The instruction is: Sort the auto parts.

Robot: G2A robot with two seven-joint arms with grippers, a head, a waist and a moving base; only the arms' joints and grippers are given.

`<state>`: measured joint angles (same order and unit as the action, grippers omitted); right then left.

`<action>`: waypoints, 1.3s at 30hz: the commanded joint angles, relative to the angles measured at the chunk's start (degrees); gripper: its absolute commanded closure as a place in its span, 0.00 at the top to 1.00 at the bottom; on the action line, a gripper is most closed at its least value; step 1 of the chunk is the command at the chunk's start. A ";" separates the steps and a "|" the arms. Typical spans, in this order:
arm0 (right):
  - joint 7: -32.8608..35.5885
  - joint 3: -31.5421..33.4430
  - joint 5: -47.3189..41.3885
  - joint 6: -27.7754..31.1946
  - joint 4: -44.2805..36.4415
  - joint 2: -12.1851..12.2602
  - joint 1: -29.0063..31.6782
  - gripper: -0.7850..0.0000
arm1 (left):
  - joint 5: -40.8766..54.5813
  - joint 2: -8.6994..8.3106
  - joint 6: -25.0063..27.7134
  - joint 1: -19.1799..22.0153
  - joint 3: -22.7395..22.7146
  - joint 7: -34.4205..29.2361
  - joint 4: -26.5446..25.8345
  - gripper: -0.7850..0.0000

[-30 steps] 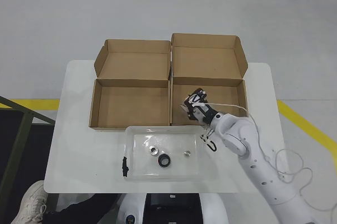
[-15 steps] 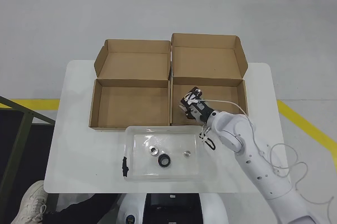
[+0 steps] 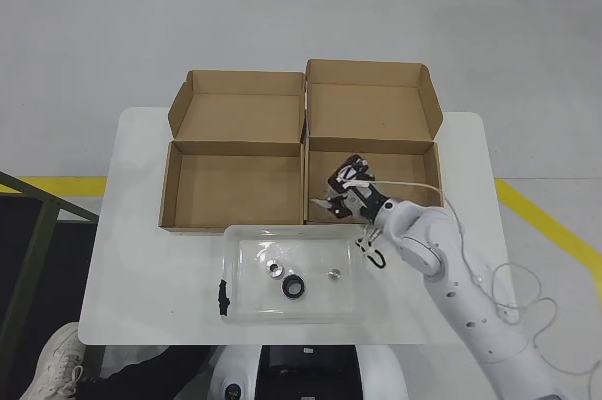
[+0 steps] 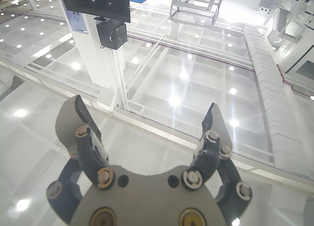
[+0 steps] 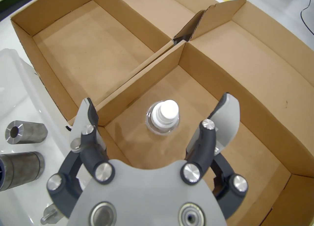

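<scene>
The right tool has its fingers spread wide with nothing between them. It hangs over the near corner of the right box, next to the wall that box shares with its neighbour. Straight below the gap sits a white-capped part, upright on the cardboard floor and apart from both fingers (its base looks like clear plastic). The left box stands touching the right one, both with their lids folded back.

On the robot's side of the boxes, a clear tray rests on the white counter, just beside the box fronts. Inside it stand a steel sleeve with a bore through its middle and, near it, a thicker steel cylinder, the two on their ends and not touching.

The left tool points up at the ceiling, its toothed fingers apart and holding nothing.
</scene>
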<state>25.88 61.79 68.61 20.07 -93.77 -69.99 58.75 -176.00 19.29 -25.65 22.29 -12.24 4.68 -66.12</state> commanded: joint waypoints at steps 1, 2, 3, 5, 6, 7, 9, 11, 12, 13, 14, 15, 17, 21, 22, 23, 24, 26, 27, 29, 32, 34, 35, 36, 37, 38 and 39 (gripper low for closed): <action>-0.30 1.08 0.22 0.10 -1.57 0.23 0.96 1.00 | 0.00 0.00 0.00 0.00 0.00 0.00 0.00 1.00; -0.38 1.80 0.39 0.27 -2.62 0.39 1.49 1.00 | 0.00 0.00 0.00 0.00 0.00 0.00 0.00 1.00; -0.31 2.48 0.49 0.55 -3.68 0.55 2.09 1.00 | 0.00 0.00 0.00 0.00 0.00 0.00 0.00 1.00; -0.04 3.89 0.55 1.60 -6.28 0.91 3.35 1.00 | 0.00 0.00 0.00 0.00 0.00 0.00 0.00 1.00; 0.36 4.55 0.70 2.32 -7.58 1.10 4.06 1.00 | 0.00 0.00 0.00 0.00 0.00 0.00 0.00 1.00; 1.19 5.24 0.75 3.70 -9.51 1.36 5.02 1.00 | 0.00 0.00 0.00 0.00 0.00 0.00 0.00 1.00; 2.81 6.14 1.26 5.62 -12.39 1.74 6.32 1.00 | 0.00 0.00 0.00 0.00 0.00 0.00 0.00 1.00; 4.20 6.47 1.74 7.23 -14.80 2.03 7.55 1.00 | 0.00 0.00 0.00 0.00 0.00 0.00 0.00 1.00; 4.59 6.60 1.54 8.31 -16.25 2.16 8.30 1.00 | 0.00 0.00 0.00 0.00 0.00 0.00 0.00 1.00; 4.98 6.85 1.62 9.17 -17.40 2.31 9.00 1.00 | 0.00 0.00 0.00 0.00 0.00 0.00 0.00 1.00; 5.37 7.01 1.85 9.99 -18.63 2.46 9.75 1.00 | 0.00 0.00 0.00 0.00 0.00 0.00 0.00 1.00; 5.60 7.08 2.09 11.00 -19.86 2.61 10.48 1.00 | 0.00 0.00 0.00 0.00 0.00 0.00 0.00 1.00; 5.97 7.16 2.36 13.14 -21.99 2.90 11.98 1.00 | 0.00 0.00 0.00 0.00 0.00 0.00 0.00 1.00; 6.20 7.24 3.50 18.03 -25.05 3.52 14.70 1.00 | 0.00 0.00 0.00 0.00 0.00 0.00 0.00 1.00; 6.33 7.17 3.79 19.38 -25.38 3.68 15.36 1.00 | 0.00 0.00 0.00 0.00 0.00 0.00 0.00 1.00; 6.77 7.23 4.75 20.32 -25.92 3.84 15.81 1.00 | 0.00 0.00 0.00 0.00 0.00 0.00 0.00 1.00; 6.98 7.03 5.78 21.44 -26.65 4.00 16.34 1.00 | 0.00 0.00 0.00 0.00 0.00 0.00 0.00 1.00; 6.94 6.86 6.54 23.11 -27.16 4.26 17.44 1.00 | 0.00 0.00 0.00 0.00 0.00 0.00 0.00 1.00; 7.00 6.78 7.08 24.15 -27.52 4.41 18.00 1.00 | 0.00 0.00 0.00 0.00 0.00 0.00 0.00 1.00; 6.91 6.82 7.85 25.58 -27.96 4.68 19.05 1.00 | 0.00 0.00 0.00 0.00 0.00 0.00 0.00 1.00; 7.92 6.43 9.73 27.72 -28.34 5.06 20.18 1.00 | 0.00 0.00 0.00 0.00 0.00 0.00 0.00 1.00; 8.68 5.98 10.53 28.57 -28.35 5.25 20.63 1.00 | 0.00 0.00 0.00 0.00 0.00 0.00 0.00 1.00; 9.03 5.74 10.86 28.88 -28.33 5.32 20.73 1.00 | 0.00 0.00 0.00 0.00 0.00 0.00 0.00 1.00; 9.35 5.54 11.14 28.93 -28.23 5.38 20.80 1.00 | 0.00 0.00 0.00 0.00 0.00 0.00 0.00 1.00; 9.77 5.28 11.45 29.06 -28.07 5.43 20.84 1.00 | 0.00 0.00 0.00 0.00 0.00 0.00 0.00 1.00; 10.13 5.07 11.65 29.03 -27.93 5.47 20.80 1.00 | 0.00 0.00 0.00 0.00 0.00 0.00 0.00 1.00; 10.68 4.83 11.94 29.02 -27.74 5.52 20.72 1.00 | 0.00 0.00 0.00 0.00 0.00 0.00 0.00 1.00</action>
<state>36.13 66.79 80.35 49.12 -121.67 -64.51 79.54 -176.00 19.29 -25.65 22.29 -12.24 4.68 -66.12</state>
